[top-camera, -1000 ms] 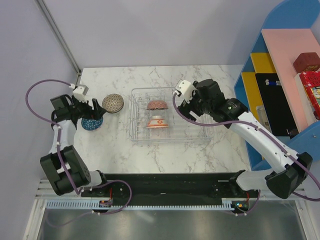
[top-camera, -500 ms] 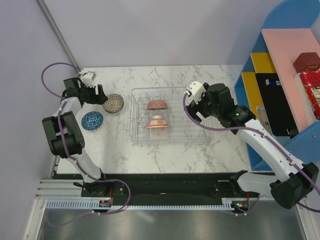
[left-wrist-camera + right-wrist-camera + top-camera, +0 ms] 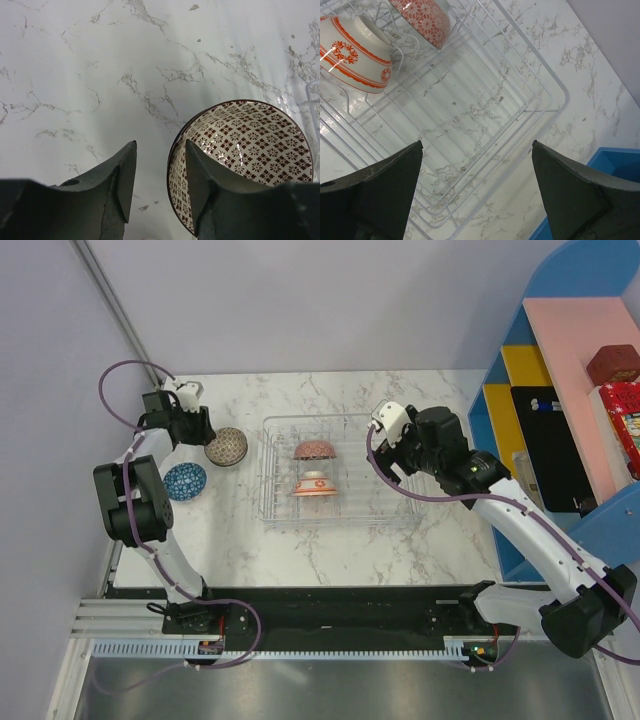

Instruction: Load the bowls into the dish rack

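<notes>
Dish rack (image 3: 385,495): stands mid-bench (image 3: 300,550), clear and ribbed. Its left half is loaded; its right half shows bare ribs only.
Rack contents: two bowls. The red lattice bowl (image 3: 313,449) is at the far side and the orange-and-white bowl (image 3: 314,484) just nearer. Both are tipped among the ribs, outsides showing.
Bowls outside the rack: the beige lattice bowl (image 3: 240,160) sits upright just left of the rack, apart from it. The blue bowl (image 3: 185,481) sits upright nearer the wall, apart from the beige one. Both are empty. A fifth bowl is not in view.
Handling, judged: glazed ceramic, so stiff, slick, fairly heavy for its size and liable to chip against rack ribs or another bowl.
Hold point, judged: across the rim wall, one finger inside and one outside, seated deep enough that the glaze does not slide.
Left pincer (image 3: 160,150): half open and straddling the beige bowl's near rim. The inner finger sits over the patterned interior and the outer finger stands off the wall, so nothing is gripped yet.
Right pincer (image 3: 476,150): spread wide and empty, poised above the rack's bare right half.
</notes>
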